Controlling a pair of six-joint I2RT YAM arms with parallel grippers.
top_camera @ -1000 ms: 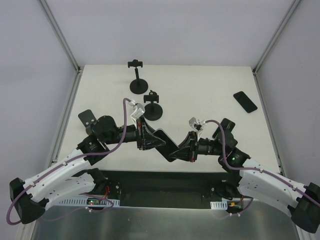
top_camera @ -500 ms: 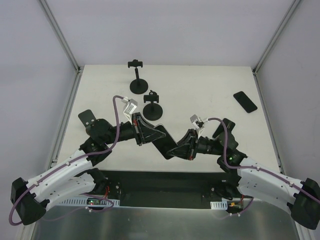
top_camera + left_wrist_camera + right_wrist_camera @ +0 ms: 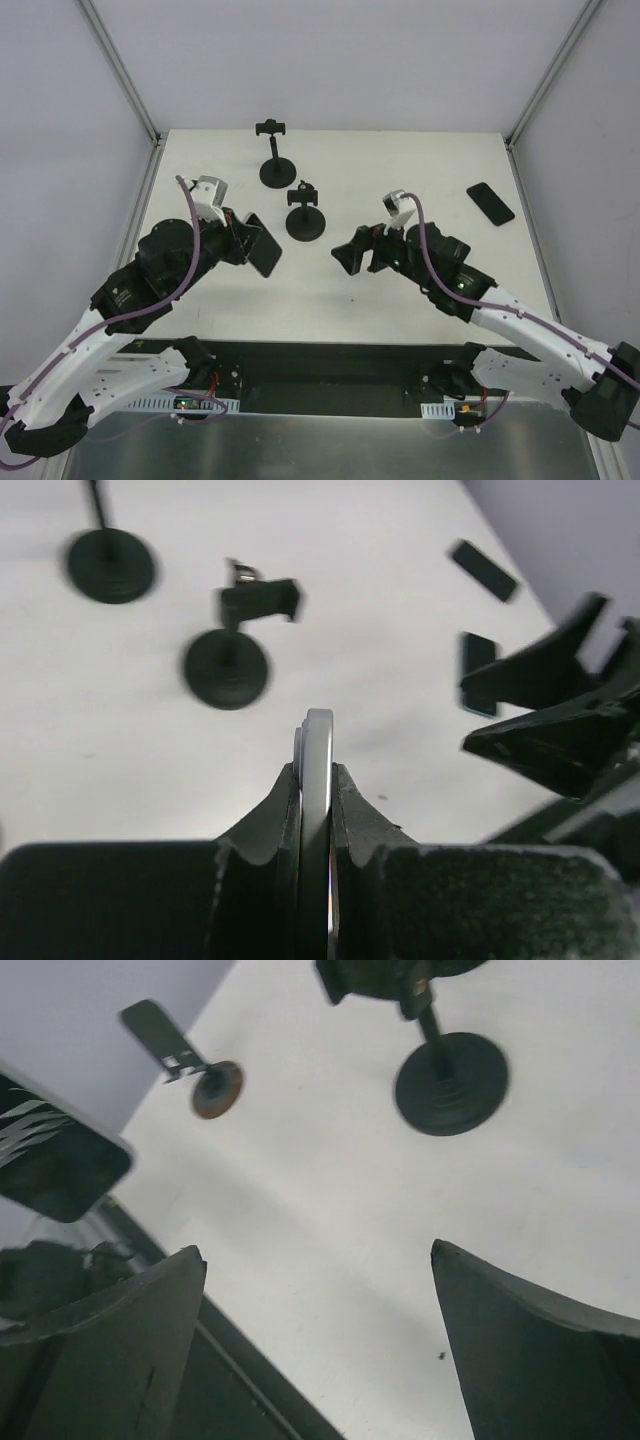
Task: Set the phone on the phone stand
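the left claw [image 3: 243, 240] is clamped on the phone [image 3: 265, 250], holding it above the desk [image 3: 420, 160]. the nearer phone stand [image 3: 305, 220] sits just beyond it to the right, cradle empty. the right claw [image 3: 350, 250] hangs with fingers wide apart on the stand's other side, and a second phone [image 3: 490, 203] lies flat far right.

Overhead: your light is even, diffuse and bright. The white surface [image 3: 420, 290] shows no glare, and the arms throw only faint, soft shadows.

Left wrist: you get motion smear on the stand [image 3: 228, 660]. The left gripper [image 3: 317, 772] is a dark, underexposed mass, with one pale glint along the phone [image 3: 318, 735] edge.

Right wrist: the right gripper [image 3: 318, 1248] fingers are soft, out of focus and near-black. The stand base is blurred too.
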